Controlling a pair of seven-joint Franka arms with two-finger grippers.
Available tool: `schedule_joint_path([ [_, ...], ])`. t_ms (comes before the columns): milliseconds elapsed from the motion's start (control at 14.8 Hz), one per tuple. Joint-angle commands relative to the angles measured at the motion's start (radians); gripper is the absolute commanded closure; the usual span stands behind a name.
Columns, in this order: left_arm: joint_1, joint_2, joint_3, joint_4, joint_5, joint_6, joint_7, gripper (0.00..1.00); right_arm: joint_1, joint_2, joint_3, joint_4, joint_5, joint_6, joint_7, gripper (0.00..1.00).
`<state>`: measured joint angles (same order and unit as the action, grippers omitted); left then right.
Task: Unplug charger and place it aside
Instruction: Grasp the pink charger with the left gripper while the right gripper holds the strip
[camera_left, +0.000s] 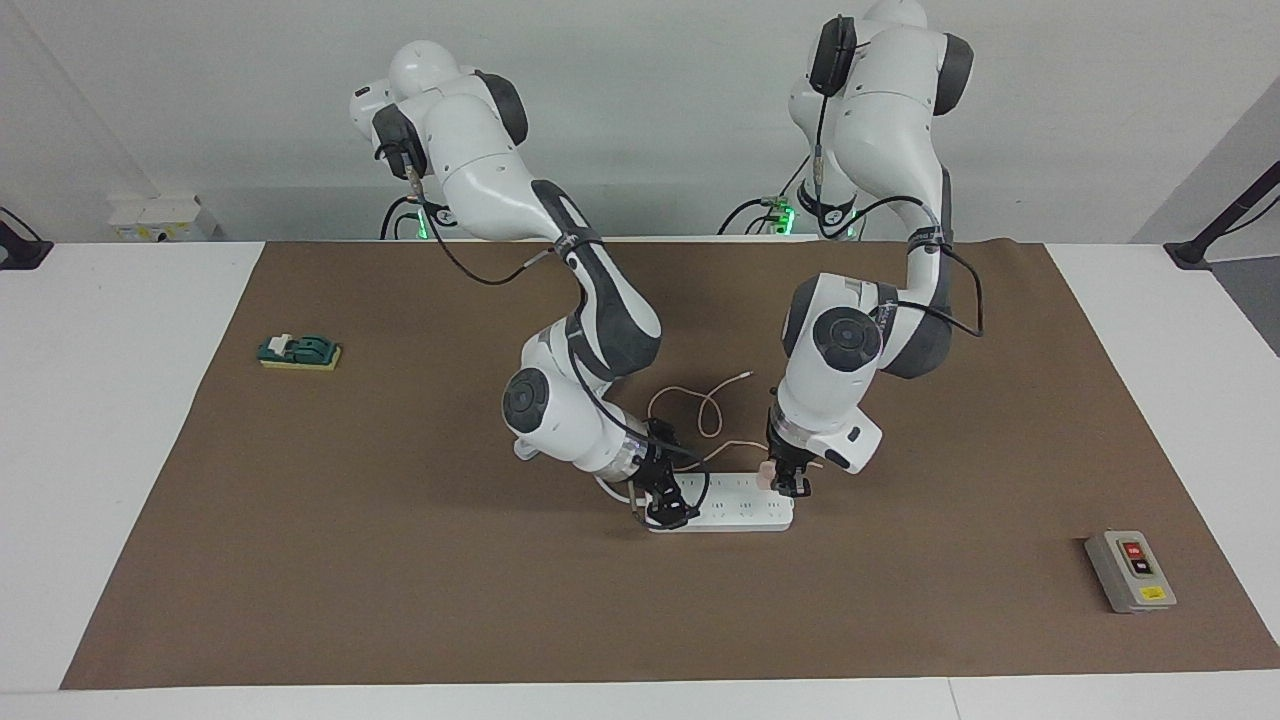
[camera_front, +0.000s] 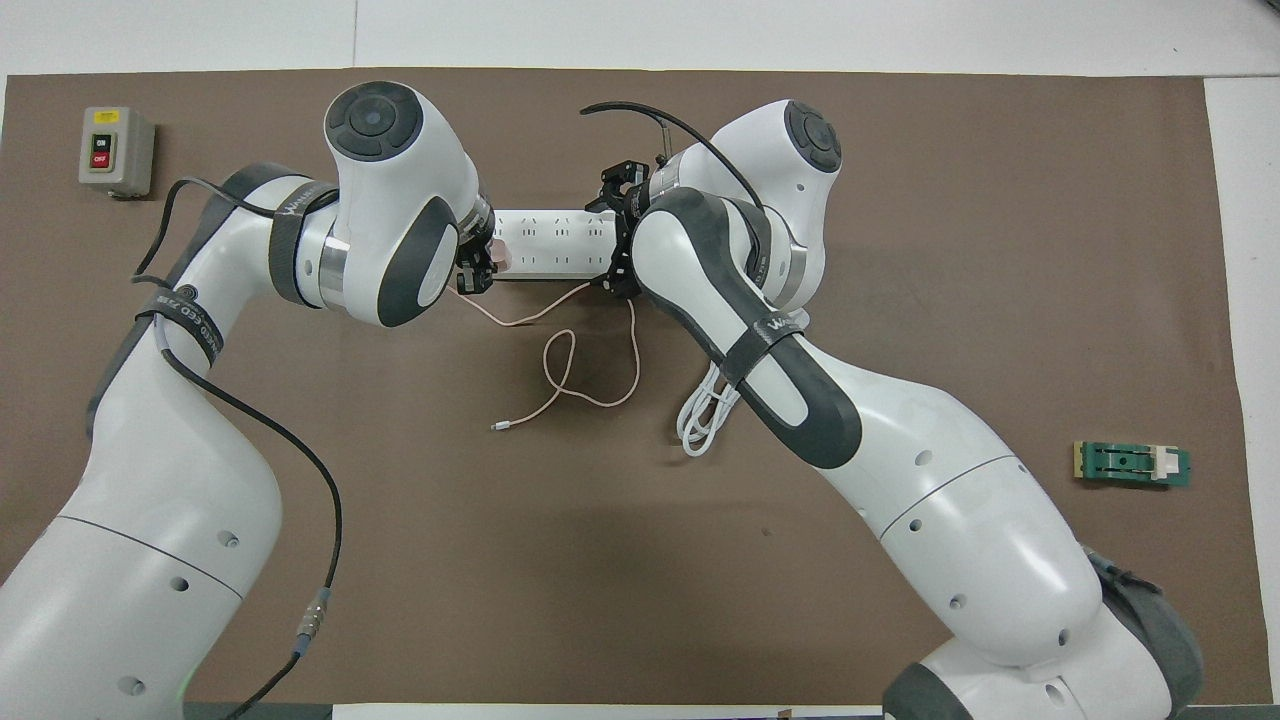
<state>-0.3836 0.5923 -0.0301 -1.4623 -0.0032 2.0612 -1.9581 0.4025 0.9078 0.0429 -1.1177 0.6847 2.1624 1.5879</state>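
Left gripper (camera_left: 790, 487) clamped on charger (camera_left: 765, 476), plugged in at strip's (camera_left: 740, 512) left-arm end. Right gripper (camera_left: 668, 508) at the other end, fingers straddling the strip, grip unclear. Cable (camera_front: 560, 375) loops nearer the robots; mat (camera_left: 400, 560) bare around.

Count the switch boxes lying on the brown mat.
2: a grey push-button box toward the left arm's end, and a green knife switch toward the right arm's end. The arms may hide others.

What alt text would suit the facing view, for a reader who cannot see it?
Two white robot arms meet at a white power strip on a brown mat: the left hand is at the pink charger, the right hand at the strip's other end. The charger's cable loops nearer the robots.
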Motion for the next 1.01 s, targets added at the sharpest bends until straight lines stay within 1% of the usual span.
schedule_joint_path([
  [0, -0.011, -0.037, 0.009, -0.055, 0.02, 0.02, -0.021, 1.0, -0.007, 0.043, 0.0, 0.07, 0.001, -0.024, -0.008, 0.0],
  [540, -0.011, -0.037, 0.009, -0.061, 0.022, 0.03, -0.013, 1.0, -0.005, 0.074, -0.003, 0.068, -0.001, 0.008, -0.086, 0.0],
  [810, -0.011, -0.037, 0.009, -0.062, 0.022, 0.031, -0.012, 1.0, -0.002, 0.085, -0.003, 0.067, -0.004, 0.028, -0.091, 0.01],
  [877, -0.009, -0.037, 0.01, -0.061, 0.022, 0.031, -0.012, 1.0, 0.002, 0.085, -0.003, 0.065, -0.005, 0.03, -0.091, 0.27],
  [945, -0.009, -0.038, 0.009, -0.062, 0.022, 0.033, -0.012, 1.0, 0.002, 0.085, -0.005, 0.062, -0.008, 0.039, -0.091, 0.62],
])
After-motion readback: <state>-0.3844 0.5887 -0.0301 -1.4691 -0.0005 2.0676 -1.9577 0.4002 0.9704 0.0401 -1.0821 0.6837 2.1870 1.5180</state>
